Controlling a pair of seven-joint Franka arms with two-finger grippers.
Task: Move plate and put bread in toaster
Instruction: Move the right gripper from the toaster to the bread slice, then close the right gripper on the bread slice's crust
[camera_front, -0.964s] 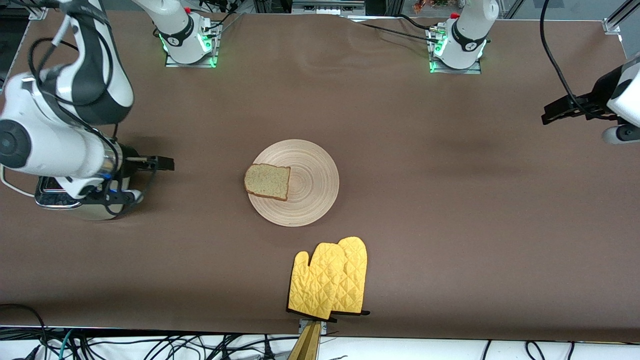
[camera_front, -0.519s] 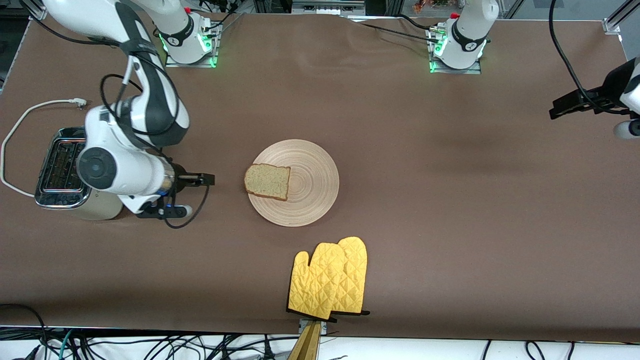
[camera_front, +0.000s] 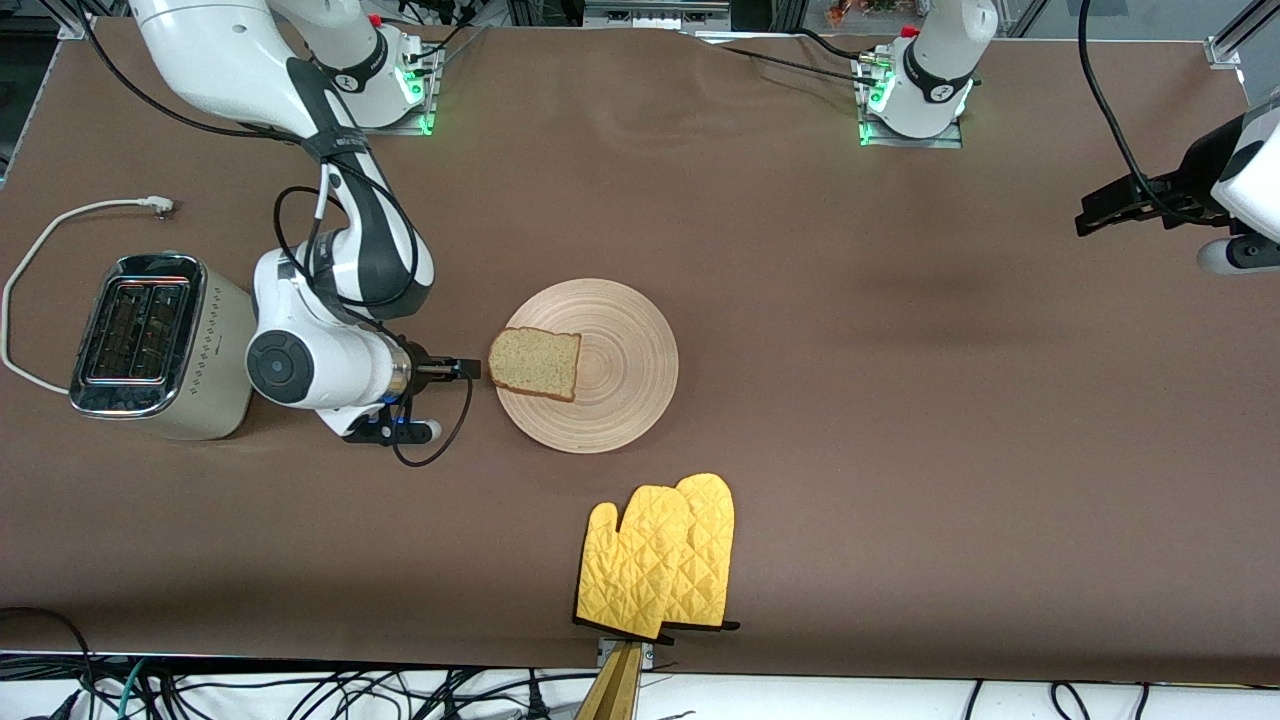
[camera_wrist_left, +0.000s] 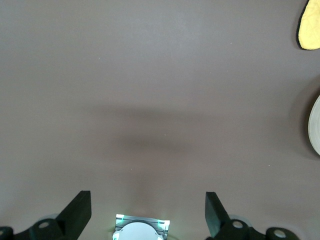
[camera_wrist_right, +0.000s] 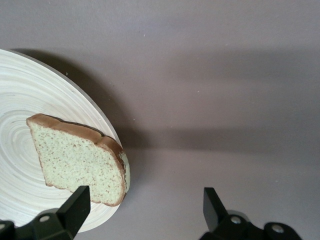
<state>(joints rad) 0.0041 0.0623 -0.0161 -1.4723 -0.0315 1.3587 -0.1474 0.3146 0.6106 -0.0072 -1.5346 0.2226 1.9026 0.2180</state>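
Observation:
The light wooden plate (camera_front: 625, 360) lies mid-table with the bread (camera_front: 535, 363) on its edge toward the right arm's end, slightly overhanging. The cream toaster (camera_front: 150, 345) stands at the right arm's end, both slots up. My right gripper (camera_front: 464, 369) is open and empty, between the toaster and the plate, its tips just short of the bread's crust. The right wrist view shows the bread (camera_wrist_right: 77, 162) on the plate (camera_wrist_right: 30, 100), ahead of the open gripper (camera_wrist_right: 145, 210). My left gripper (camera_front: 1090, 220) waits open and empty over bare table at the left arm's end; it also shows in the left wrist view (camera_wrist_left: 147, 212).
A pair of yellow oven mitts (camera_front: 660, 555) lies nearer to the front camera than the plate, at the table's edge. The toaster's white cord (camera_front: 60, 225) loops on the table beside it. The plate's rim (camera_wrist_left: 315, 125) and a mitt tip (camera_wrist_left: 310, 25) show in the left wrist view.
My right arm has swung from over the toaster toward the plate, uncovering the toaster; its gripper now sits just short of the bread. The left gripper barely shifted. Plate and bread have not moved.

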